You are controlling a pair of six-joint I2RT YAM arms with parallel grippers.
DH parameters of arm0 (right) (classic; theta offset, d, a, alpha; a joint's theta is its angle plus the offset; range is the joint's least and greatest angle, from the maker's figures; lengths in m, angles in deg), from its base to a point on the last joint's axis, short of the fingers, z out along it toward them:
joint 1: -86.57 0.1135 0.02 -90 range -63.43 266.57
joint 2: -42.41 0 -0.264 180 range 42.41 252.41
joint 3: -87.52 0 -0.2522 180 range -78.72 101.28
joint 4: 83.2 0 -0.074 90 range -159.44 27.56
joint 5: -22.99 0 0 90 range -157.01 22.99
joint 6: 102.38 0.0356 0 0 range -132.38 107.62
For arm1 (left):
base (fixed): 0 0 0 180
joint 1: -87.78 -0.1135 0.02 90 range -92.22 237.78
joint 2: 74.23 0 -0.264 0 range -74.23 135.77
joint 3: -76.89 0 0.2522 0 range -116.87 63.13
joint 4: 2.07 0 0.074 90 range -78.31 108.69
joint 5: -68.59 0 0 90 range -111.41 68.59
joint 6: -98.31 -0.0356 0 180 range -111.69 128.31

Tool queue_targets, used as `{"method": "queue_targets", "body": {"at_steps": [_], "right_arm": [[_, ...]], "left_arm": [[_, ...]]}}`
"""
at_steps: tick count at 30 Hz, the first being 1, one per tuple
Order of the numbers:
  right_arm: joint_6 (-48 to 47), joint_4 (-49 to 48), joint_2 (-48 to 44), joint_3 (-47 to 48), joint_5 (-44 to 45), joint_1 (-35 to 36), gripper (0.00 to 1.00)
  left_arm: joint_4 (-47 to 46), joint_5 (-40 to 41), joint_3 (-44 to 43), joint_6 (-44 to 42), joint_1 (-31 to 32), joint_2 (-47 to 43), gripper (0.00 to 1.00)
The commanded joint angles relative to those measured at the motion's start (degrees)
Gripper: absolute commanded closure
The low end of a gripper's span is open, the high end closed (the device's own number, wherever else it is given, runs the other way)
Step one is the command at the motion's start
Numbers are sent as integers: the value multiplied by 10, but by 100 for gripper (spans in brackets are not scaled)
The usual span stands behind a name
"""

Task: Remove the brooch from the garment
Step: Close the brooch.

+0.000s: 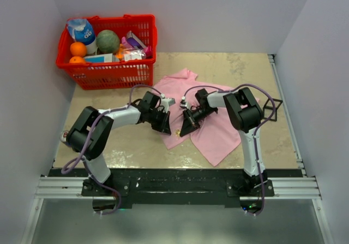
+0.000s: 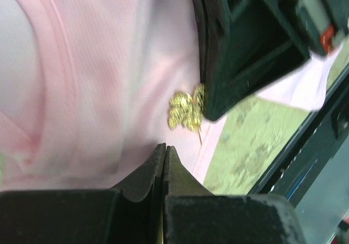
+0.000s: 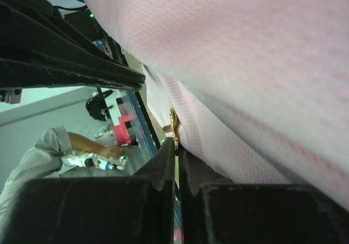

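L gripper (image 2: 164, 151): jaws pressed fully together, tips against the pink cloth. Can't tell whether a fold is nipped between them.

Garment (image 2: 98, 80): soft thin knit, limp, bunches and lifts readily. It lies mid-table, and the part between the two arms is raised off the surface.

Brooch (image 2: 184, 111): tiny gold flower cluster pinned near the garment's hem edge, just beyond the L gripper tips and between the two pincers.

R gripper (image 3: 175, 146): jaws closed to a hairline, gold edge of brooch sitting right in the tips. Looks like a pinch on its rim, grip shallow.

Handling, est.:
- Brooch is light, stiff and prob. slippery metal; thin petals may bend.
- Best hold is across the rim or cluster body, not the pin.
- Cloth will follow any pull, so it needs holding close beside the brooch.
- Risks: fabric snag, or pin slipping out of the tips.

Surface/room, L to R:
- Red basket (image 1: 109, 76) at far-left corner, w/ fruit and packets, touching the garment's far edge or just beside it.
- Table (image 1: 234, 69) is tan, mottled, flat.
- Black wire stand (image 1: 274, 110) at R edge.
- Plain pale walls (image 1: 191, 15) on three sides.
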Motion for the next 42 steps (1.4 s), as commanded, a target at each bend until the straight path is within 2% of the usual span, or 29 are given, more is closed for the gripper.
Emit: {"method": "queue_targets", "body": {"at_steps": [1,8,15,24,34,42], "right_arm": [[33,42,29,0,121,-3,100],[8,30,-127,-7,122,-4,100],[21,32,-166,-20,55,-4,100],[40,18,-178,-27,-20,-3,100],[97,-39,-174,-50,-19,-4,100],[114,-54,-156,-23,-30,-5,100]], "left_arm": [[-1,-24,45,-81,0,-44,100],[-48,-45,60,-58,0,-95,100],[-115,-103,44,-43,0,-70,100],[-171,-123,56,-23,0,-45,100],[-261,-231,73,49,0,-45,100],[-256,-220,85,57,-5,-51,100]]}}
